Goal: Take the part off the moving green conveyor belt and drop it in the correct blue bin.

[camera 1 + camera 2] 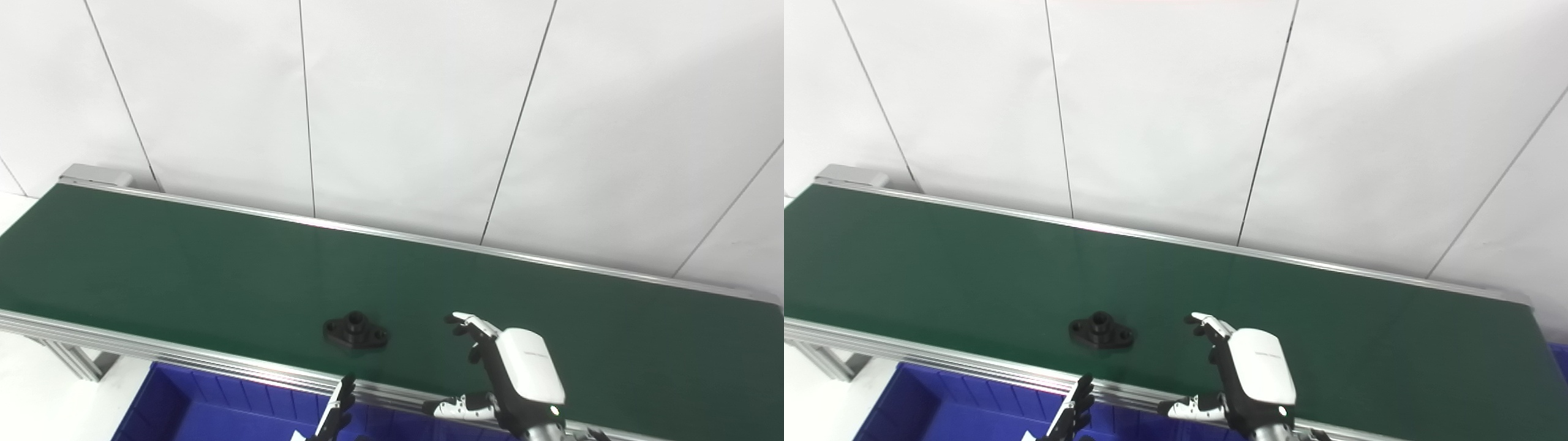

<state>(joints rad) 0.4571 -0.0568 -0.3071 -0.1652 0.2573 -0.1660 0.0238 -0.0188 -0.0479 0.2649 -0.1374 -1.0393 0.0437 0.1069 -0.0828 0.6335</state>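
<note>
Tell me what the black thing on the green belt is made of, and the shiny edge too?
The black part looks like matte plastic or coated metal; its dull, even surface leaves that open. The green conveyor belt looks like smooth rubbery sheet with a faint sheen. Its rail looks like bare aluminium: silvery and grooved.

Behind everything I see a white panelled wall (404, 110), its thin dark seams running slightly slanted. Lighting looks even and bright. Pale floor (37, 392) shows at lower left.
</note>
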